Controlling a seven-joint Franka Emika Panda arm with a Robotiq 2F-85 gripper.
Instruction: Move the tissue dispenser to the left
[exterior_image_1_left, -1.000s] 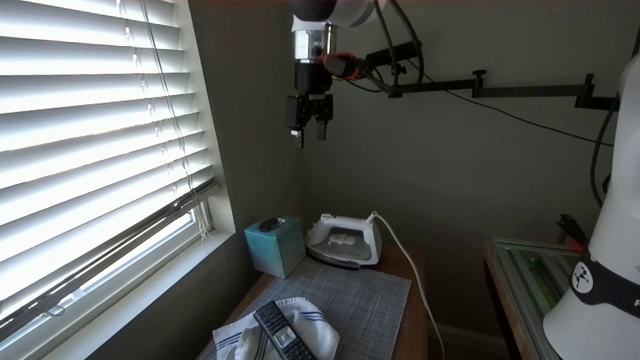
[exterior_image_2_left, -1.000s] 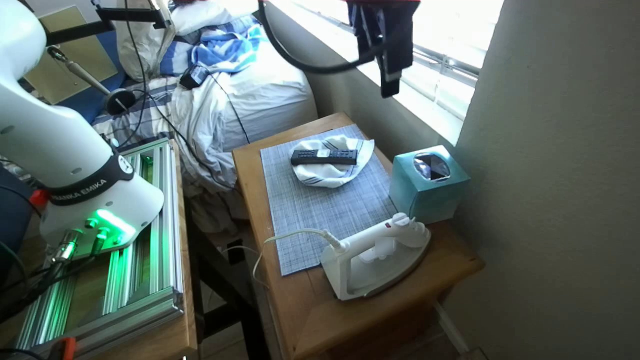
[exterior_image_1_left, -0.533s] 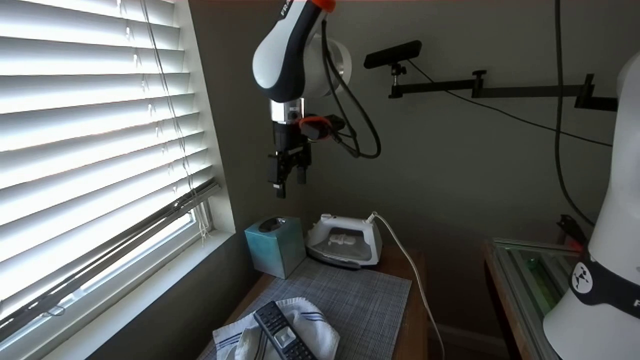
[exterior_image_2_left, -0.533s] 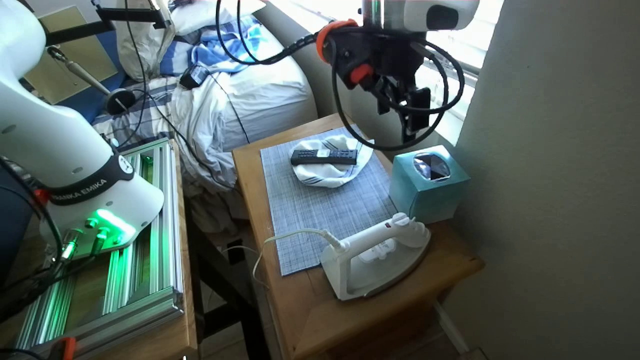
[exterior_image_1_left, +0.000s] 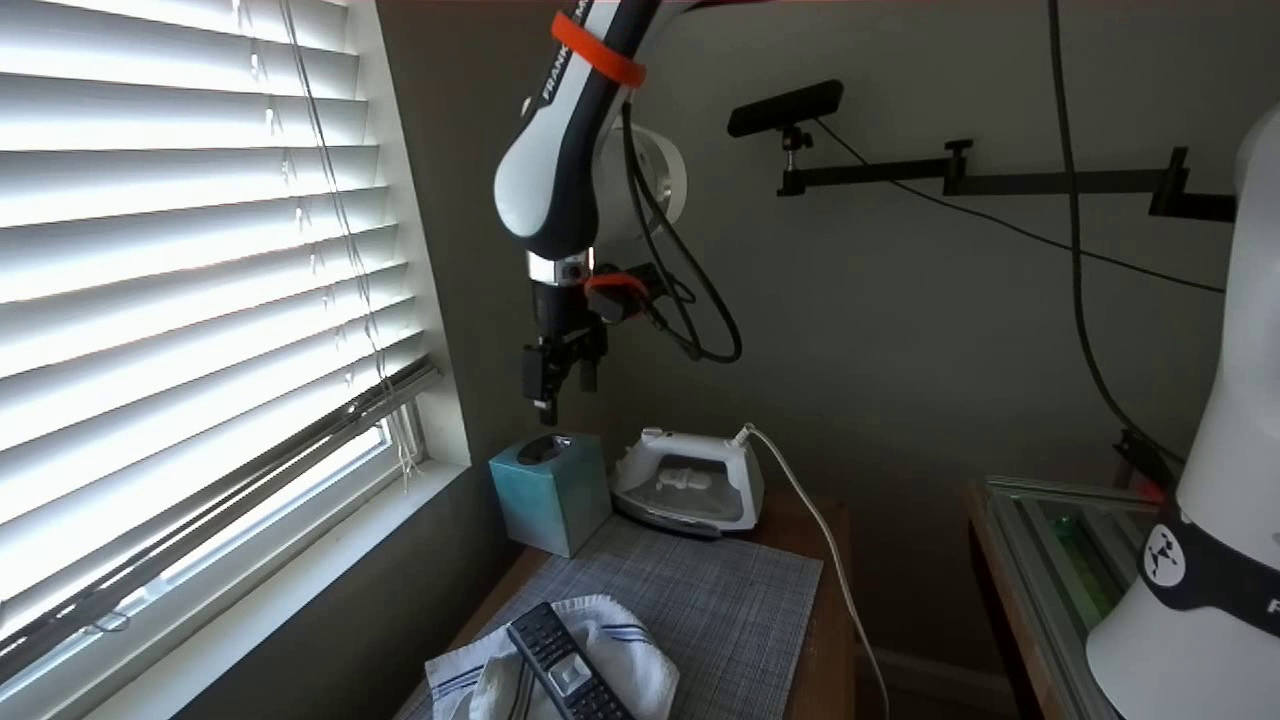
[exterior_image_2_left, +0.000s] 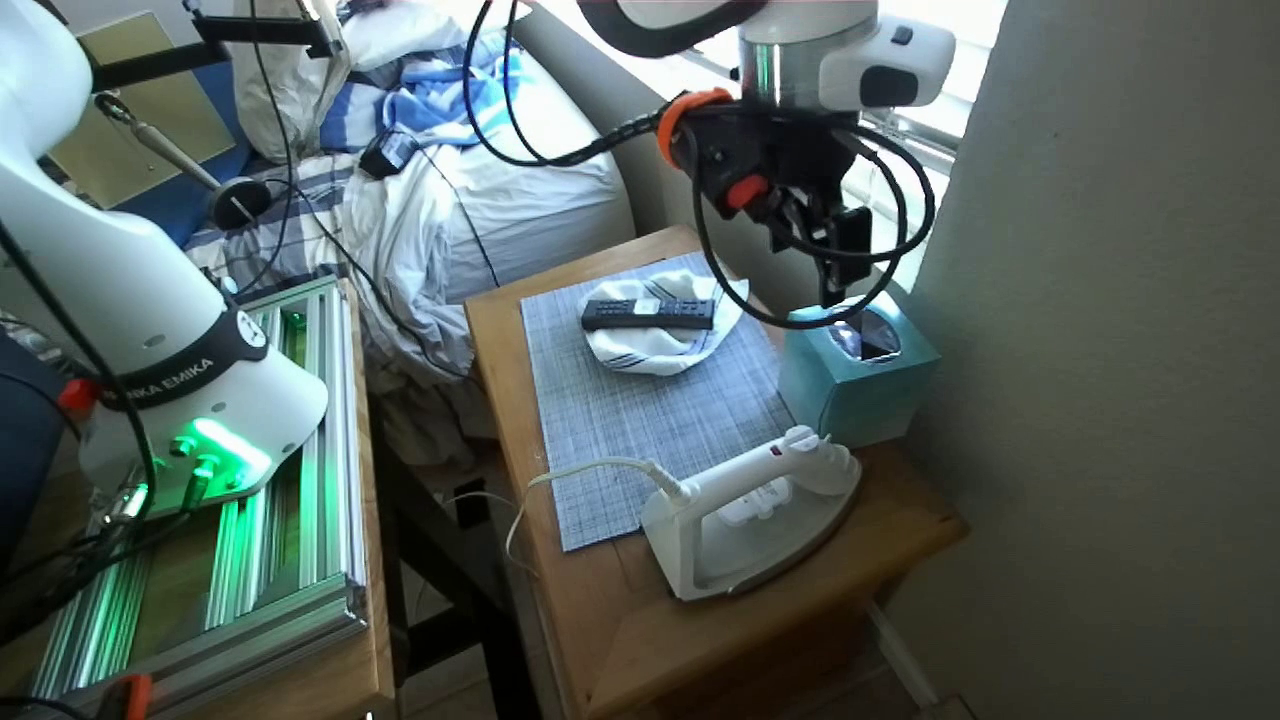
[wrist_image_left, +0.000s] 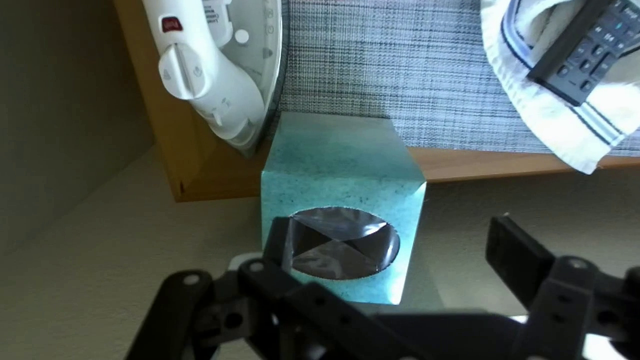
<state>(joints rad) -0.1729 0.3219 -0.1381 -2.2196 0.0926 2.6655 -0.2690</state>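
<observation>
Centring one finger (wrist_image_left: 276, 240) over the opening (wrist_image_left: 345, 243) in the tissue dispenser (wrist_image_left: 345, 196), you should slowly lower the widely spread, empty jaws.

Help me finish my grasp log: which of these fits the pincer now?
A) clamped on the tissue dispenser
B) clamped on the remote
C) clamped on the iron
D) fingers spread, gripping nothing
D: in the wrist view the pincer has its fingers wide apart, and a gap shows between the one at the picture's right and the tissue dispenser.
</observation>
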